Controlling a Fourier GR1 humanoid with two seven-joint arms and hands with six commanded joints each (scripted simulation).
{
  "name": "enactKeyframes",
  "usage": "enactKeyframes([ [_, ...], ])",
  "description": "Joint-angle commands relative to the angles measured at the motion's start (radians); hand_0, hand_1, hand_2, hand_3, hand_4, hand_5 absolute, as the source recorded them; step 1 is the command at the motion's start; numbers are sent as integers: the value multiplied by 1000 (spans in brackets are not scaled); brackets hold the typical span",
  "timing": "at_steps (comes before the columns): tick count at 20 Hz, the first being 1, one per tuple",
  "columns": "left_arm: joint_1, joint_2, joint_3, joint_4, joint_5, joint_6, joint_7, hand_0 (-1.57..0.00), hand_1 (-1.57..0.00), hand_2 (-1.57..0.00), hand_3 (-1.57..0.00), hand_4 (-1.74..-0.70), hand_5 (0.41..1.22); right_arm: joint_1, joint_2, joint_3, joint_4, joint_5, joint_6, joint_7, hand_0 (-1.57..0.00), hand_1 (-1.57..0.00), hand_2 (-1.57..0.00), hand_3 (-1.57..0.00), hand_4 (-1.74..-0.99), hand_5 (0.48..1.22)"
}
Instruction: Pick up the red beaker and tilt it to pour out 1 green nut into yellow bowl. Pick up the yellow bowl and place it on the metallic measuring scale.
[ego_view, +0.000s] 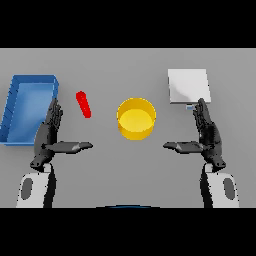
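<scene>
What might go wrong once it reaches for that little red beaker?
The red beaker looks small and slanted beside the left hand, so the broad fingers may knock it aside. Any pour could miss the yellow bowl, which stands apart from it. The right hand already overlaps the metallic scale edge and might nudge it.

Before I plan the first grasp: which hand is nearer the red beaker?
Left. The left hand sits just below and left of the red beaker; the right hand is far across, beyond the yellow bowl.
</scene>
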Motion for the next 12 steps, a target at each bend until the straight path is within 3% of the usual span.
enactKeyframes([
  [1, 1, 2, 2, 0, 2, 0, -1, 1, 1, 1, 1, -1151, 599, 1, 1, 1, -1, 0, -1, -1, 1, 1, 1, 1, -1167, 599],
  [6, 15, 10, 6, -7, 13, -12, -13, 1, 1, 1, 1, -1151, 599, 25, 10, 14, -19, 7, -3, -7, 1, 1, 1, 1, -1167, 599],
  [7, 42, 43, -18, -43, -25, -22, -17, 1, 1, 1, 1, -1151, 599, 54, -35, 50, -50, 124, -40, -80, 1, 1, 1, 1, -1167, 599],
  [8, 71, 69, -34, -84, -43, -34, -19, 1, 1, 1, 1, -1156, 599, 77, -45, 82, -71, 199, -68, -110, 1, 1, 1, 1, -1163, 595],
  [12, 105, 91, -64, -152, -70, -42, 34, 1, 1, 1, 1, -1163, 600, 115, -61, 130, -122, 301, -93, -82, 1, 1, 1, 1, -1162, 591],
])
